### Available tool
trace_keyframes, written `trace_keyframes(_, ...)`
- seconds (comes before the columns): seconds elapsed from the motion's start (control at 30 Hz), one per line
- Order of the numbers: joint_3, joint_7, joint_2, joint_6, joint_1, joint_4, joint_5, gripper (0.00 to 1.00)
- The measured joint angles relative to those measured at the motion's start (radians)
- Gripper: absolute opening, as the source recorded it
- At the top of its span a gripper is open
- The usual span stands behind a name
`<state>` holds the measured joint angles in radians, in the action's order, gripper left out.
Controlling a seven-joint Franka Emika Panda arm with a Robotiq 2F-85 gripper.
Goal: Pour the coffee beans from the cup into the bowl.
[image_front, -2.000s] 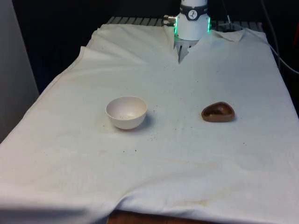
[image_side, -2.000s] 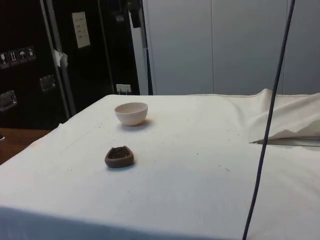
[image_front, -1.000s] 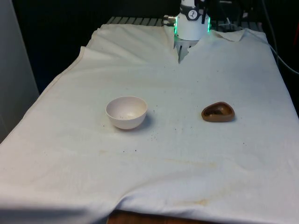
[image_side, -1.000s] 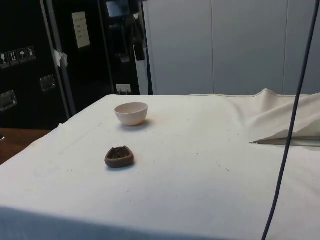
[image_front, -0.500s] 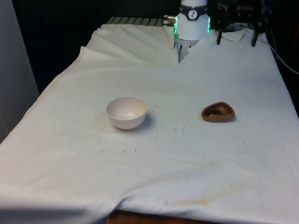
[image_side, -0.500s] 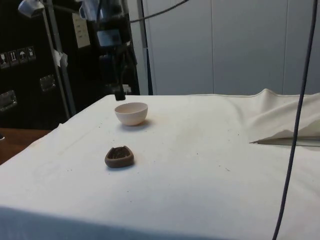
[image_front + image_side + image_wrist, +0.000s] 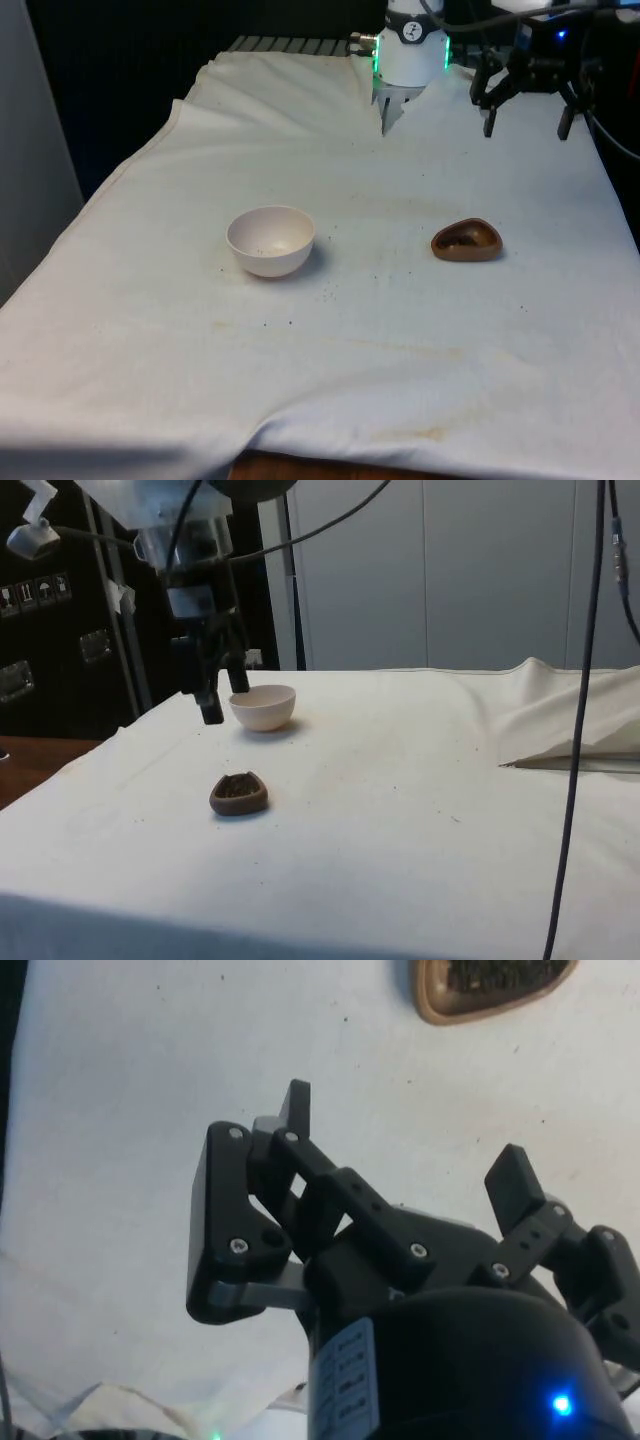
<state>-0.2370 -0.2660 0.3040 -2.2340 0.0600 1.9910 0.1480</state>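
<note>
A small brown cup [image 7: 466, 241] with dark coffee beans in it sits on the white cloth toward the front view's right. A white bowl [image 7: 270, 240] stands upright to its left, with nothing in it but a few specks. My black gripper [image 7: 527, 125] hangs open and holds nothing, above the cloth beyond the cup, toward the robot's end. From the side, the gripper [image 7: 225, 695] is up in the air, with the cup [image 7: 239, 793] and the bowl [image 7: 263, 706] on the cloth below it. The wrist view has the cup [image 7: 480, 985] ahead of the gripper [image 7: 405, 1140].
Loose dark specks [image 7: 328, 292] lie on the cloth around the bowl. The cloth is rumpled into folds [image 7: 570, 730] at the robot's end. A dark cable [image 7: 580, 680] hangs down in the side view. The table's near edge [image 7: 330, 465] is below the bowl.
The gripper has come down into view from above, toward the cup's side of the table. The cup and the bowl have not moved.
</note>
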Motion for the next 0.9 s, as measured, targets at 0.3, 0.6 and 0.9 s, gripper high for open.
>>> trace_keyframes(0.3, 0.0, 0.0, -0.002, -0.087, -0.001, 0.042, 0.03, 1.0)
trace_keyframes(0.6, 0.011, 0.02, -0.005, -0.195, -0.005, 0.121, 0.041, 1.0)
trace_keyframes(0.9, 0.031, 0.062, 0.005, -0.27, -0.007, 0.151, 0.063, 1.0)
